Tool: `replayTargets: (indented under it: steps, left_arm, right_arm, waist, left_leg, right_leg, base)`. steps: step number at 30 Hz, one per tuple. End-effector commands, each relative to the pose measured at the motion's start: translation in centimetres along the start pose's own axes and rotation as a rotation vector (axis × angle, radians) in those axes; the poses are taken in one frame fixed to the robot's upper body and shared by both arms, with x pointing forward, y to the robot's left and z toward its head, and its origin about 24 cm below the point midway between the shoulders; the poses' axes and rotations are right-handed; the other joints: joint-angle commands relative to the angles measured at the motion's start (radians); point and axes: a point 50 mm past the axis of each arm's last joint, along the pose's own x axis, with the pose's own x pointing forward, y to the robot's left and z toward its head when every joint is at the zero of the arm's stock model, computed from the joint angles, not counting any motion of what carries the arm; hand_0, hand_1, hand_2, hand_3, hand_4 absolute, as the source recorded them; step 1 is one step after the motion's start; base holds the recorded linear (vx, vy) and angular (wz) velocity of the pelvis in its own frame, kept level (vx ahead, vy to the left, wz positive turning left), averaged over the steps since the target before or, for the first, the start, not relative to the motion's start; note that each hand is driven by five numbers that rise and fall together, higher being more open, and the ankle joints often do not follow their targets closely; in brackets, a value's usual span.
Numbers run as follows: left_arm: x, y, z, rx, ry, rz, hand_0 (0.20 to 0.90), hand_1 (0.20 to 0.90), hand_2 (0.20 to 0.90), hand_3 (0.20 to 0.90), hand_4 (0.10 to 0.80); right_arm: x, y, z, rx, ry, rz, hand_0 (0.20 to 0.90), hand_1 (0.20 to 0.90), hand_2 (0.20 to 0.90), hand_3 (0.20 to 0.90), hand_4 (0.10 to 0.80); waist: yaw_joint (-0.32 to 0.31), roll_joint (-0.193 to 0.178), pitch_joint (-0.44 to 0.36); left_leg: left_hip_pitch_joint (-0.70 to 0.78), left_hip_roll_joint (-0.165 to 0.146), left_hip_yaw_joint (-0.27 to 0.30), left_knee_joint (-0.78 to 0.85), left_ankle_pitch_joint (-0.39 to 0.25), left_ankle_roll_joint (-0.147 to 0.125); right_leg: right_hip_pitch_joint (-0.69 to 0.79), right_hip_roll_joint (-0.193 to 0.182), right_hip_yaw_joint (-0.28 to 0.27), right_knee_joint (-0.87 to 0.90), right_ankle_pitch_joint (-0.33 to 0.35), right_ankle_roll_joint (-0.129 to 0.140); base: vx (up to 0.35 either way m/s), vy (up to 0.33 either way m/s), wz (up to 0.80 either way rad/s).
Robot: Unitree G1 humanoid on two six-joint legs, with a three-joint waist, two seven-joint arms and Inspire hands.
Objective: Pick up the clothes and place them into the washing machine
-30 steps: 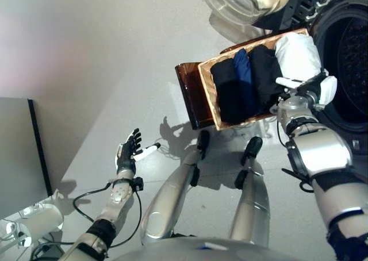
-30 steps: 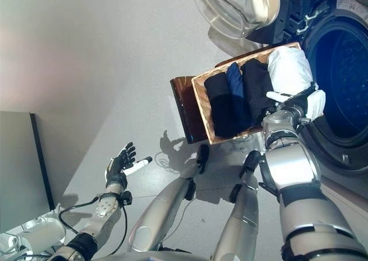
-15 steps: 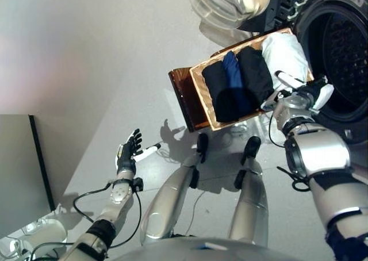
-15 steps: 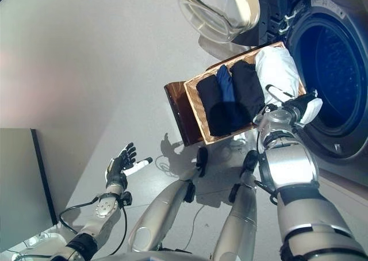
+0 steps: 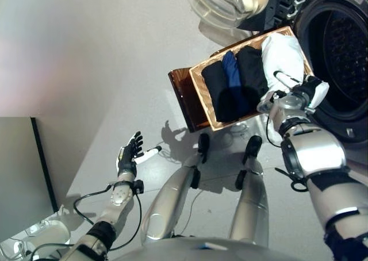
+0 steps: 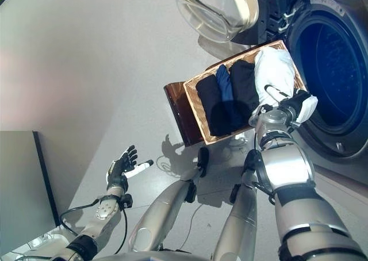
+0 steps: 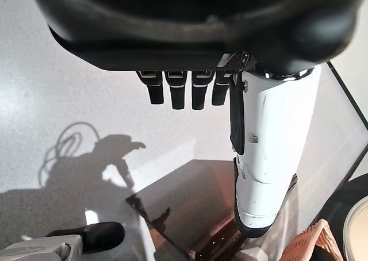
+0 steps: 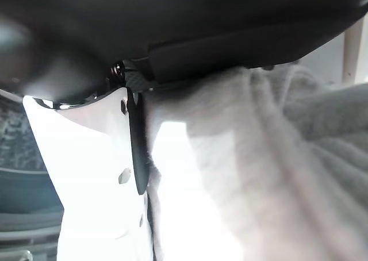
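A shallow wicker basket (image 5: 200,100) rests on a low dark brown box (image 5: 180,93) beside the washing machine's open drum (image 5: 345,48). In it lie folded black clothes (image 5: 215,88), a blue garment (image 5: 233,77), more black clothes (image 5: 251,71) and a white garment (image 5: 282,51) at the end nearest the drum. My right hand (image 5: 302,91) is at that end, shut on a bunch of the white garment (image 8: 259,157), with the cloth still in the basket. My left hand (image 5: 129,152) hangs open and empty low over the floor, far from the basket.
The machine's round glass door (image 5: 224,2) stands open behind the basket. A grey cabinet (image 5: 17,169) with a dark edge stands at the far left. Bare grey floor lies between the cabinet and the box.
The camera has shifted, so the whole scene sits differently. My right hand has crept a little further along the white garment. The left hand has not moved.
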Motion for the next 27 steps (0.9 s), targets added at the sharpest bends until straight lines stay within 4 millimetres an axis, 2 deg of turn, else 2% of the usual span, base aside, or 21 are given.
replayTargets:
  steps: [1, 7, 8, 9, 10, 11, 19, 23, 27]
  left_arm:
    - [0.2, 4.0, 0.9, 0.013, -0.052, 0.131, 0.9, 0.9, 0.9, 0.9, 0.8]
    - [0.0, 4.4, 0.5, 0.019, -0.036, 0.143, 0.9, 0.9, 0.9, 0.9, 0.8]
    - [0.0, 4.4, 0.5, 0.019, -0.039, 0.141, 0.9, 0.9, 0.9, 0.9, 0.8]
    - [-0.1, 4.4, 0.5, 0.02, -0.038, 0.142, 0.9, 0.9, 0.9, 0.9, 0.8]
    - [-0.1, 4.5, 0.5, 0.021, -0.039, 0.141, 0.9, 0.9, 0.9, 0.9, 0.8]
    - [-0.1, 4.5, 0.5, 0.023, -0.039, 0.141, 0.9, 0.9, 0.9, 0.9, 0.8]
    - [-0.4, 4.7, -0.9, 0.031, 0.022, 0.133, 0.9, 0.9, 0.9, 0.9, 0.8]
    - [-0.9, 5.1, -3.1, 0.031, 0.137, 0.17, 0.9, 0.9, 0.9, 0.9, 0.8]
    - [-1.4, 5.3, -4.0, 0.008, 0.178, 0.184, 0.9, 0.9, 0.9, 0.9, 0.8]
  right_arm:
    - [0.0, 0.3, 4.4, 0.007, -0.171, 0.013, 0.2, 0.2, 0.2, 0.2, 0.3]
    - [0.7, -0.8, 3.3, 0.059, -0.131, -0.023, 0.2, 0.2, 0.2, 0.2, 0.3]
    - [0.8, -1.0, 3.2, 0.073, -0.126, -0.031, 0.2, 0.2, 0.2, 0.2, 0.3]
    - [0.9, -1.2, 3.0, 0.082, -0.123, -0.037, 0.2, 0.2, 0.2, 0.2, 0.3]
    - [1.0, -1.4, 3.0, 0.101, -0.124, -0.043, 0.2, 0.2, 0.2, 0.2, 0.3]
    - [1.0, -1.5, 3.1, 0.121, -0.13, -0.045, 0.2, 0.2, 0.2, 0.2, 0.3]
    - [1.5, -2.3, 2.6, 0.24, -0.128, -0.024, 0.2, 0.2, 0.2, 0.2, 0.3]
    - [0.4, -0.8, -0.1, 0.279, -0.092, 0.077, 0.2, 0.2, 0.2, 0.2, 0.3]
    - [-0.3, -0.2, -1.7, 0.339, -0.058, 0.151, 0.2, 0.2, 0.2, 0.2, 0.3]
  waist:
    - [0.002, 0.018, 0.016]
    - [0.0, 0.014, 0.013]
    - [-0.003, 0.016, 0.017]
    - [-0.003, 0.013, 0.007]
    - [-0.004, 0.013, 0.005]
    - [-0.005, 0.015, 0.007]
    - [-0.024, -0.007, -0.026]
    - [-0.052, -0.054, -0.048]
    - [-0.061, -0.081, -0.062]
  left_leg:
    - [-0.044, 0.016, -0.048, 0.061, -0.115, -0.09]
    - [-0.028, 0.018, -0.049, 0.058, -0.112, -0.094]
    - [-0.034, 0.021, -0.042, 0.055, -0.082, -0.089]
    - [-0.015, 0.02, -0.049, 0.053, -0.111, -0.094]
    - [-0.008, 0.02, -0.049, 0.051, -0.112, -0.092]
    - [-0.014, 0.023, -0.04, 0.047, -0.081, -0.088]
    - [0.087, 0.032, -0.039, 0.011, -0.079, -0.091]
    - [0.19, 0.049, -0.04, -0.03, -0.073, -0.098]
    - [0.245, 0.056, -0.045, -0.048, -0.07, -0.103]
  right_leg:
    - [0.076, 0.033, -0.003, 0.054, -0.169, -0.032]
    - [0.093, 0.036, -0.006, 0.054, -0.17, -0.032]
    - [0.087, 0.034, -0.014, 0.049, -0.141, -0.039]
    - [0.104, 0.034, -0.007, 0.05, -0.169, -0.032]
    - [0.112, 0.036, -0.006, 0.047, -0.168, -0.031]
    - [0.109, 0.034, -0.014, 0.038, -0.138, -0.037]
    - [0.213, 0.036, -0.019, -0.016, -0.126, -0.03]
    - [0.322, 0.051, -0.026, -0.072, -0.118, -0.025]
    - [0.385, 0.058, -0.031, -0.108, -0.113, -0.022]
  base:
    - [-0.021, -0.031, 0.02]
    - [-0.025, -0.004, 0.02]
    - [0.0, 0.0, 0.0]
    - [0.0, 0.0, 0.0]
    - [-0.004, 0.006, 0.03]
    - [-0.109, 0.019, 0.04]
    - [0.001, -0.002, -0.05]
    - [0.055, -0.036, -0.08]
    - [0.055, -0.052, -0.12]
